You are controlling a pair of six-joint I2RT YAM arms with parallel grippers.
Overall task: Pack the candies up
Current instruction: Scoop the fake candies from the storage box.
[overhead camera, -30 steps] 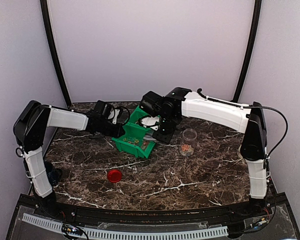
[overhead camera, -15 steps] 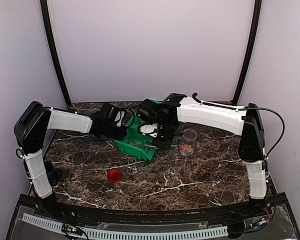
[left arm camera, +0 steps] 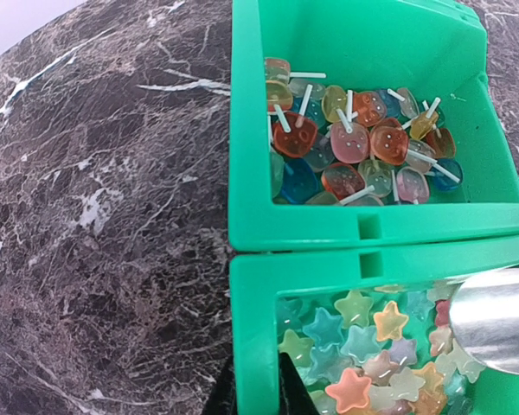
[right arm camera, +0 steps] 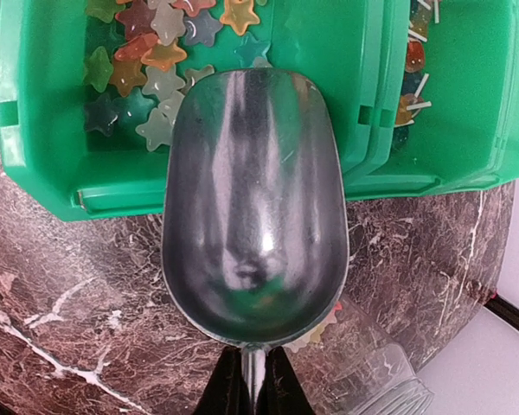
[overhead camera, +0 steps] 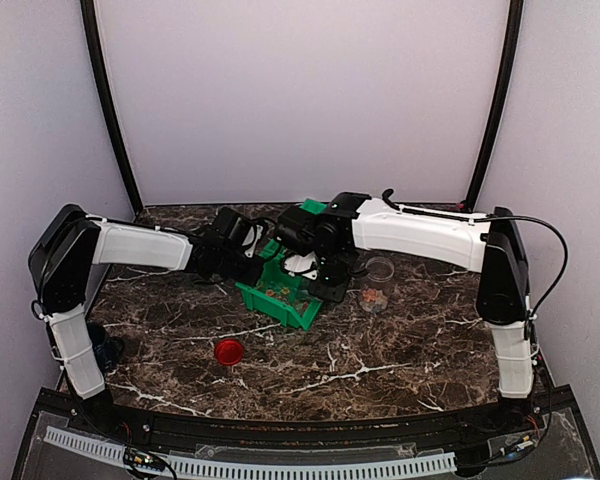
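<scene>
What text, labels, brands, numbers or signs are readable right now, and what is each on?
None to read. The green bins, the metal scoop, the clear jar and the red lid carry no label, brand or number. The candies show only small dots, not letters.

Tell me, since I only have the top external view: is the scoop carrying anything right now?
Observer: No. The right wrist view shows the metal scoop empty, with its handle clamped in the right pincer.
Operator: Where is its front end?
Observer: It reaches across the right-hand wall of the green bin, over the compartment of star candies.
Operator: What is the left arm doing?
Observer: The left wrist view shows the left pincer shut on the side wall of that same star compartment.
</scene>
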